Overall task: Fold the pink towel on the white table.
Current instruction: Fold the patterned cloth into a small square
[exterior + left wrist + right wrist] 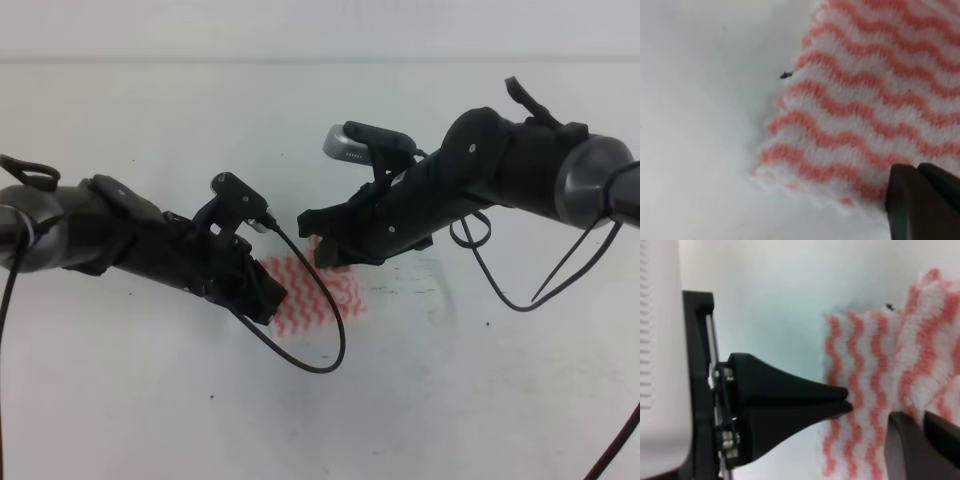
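Note:
The pink towel (318,292) lies on the white table (450,400) at the centre, partly covered by both arms. My left gripper (268,300) is low at its left edge. In the right wrist view the left gripper (846,401) has its black fingers pressed together, tips on the towel (865,390) edge. My right gripper (322,255) is down at the towel's far edge. The right gripper (922,440) is shut where the cloth bunches up. In the left wrist view the left gripper (917,200) rests at the towel (865,110) border near a corner.
A black cable (320,350) loops from the left arm over the towel's near side. Another cable (500,290) hangs under the right arm. A small dark speck (786,75) sits at the towel's edge. White table (700,125) surrounds the cloth.

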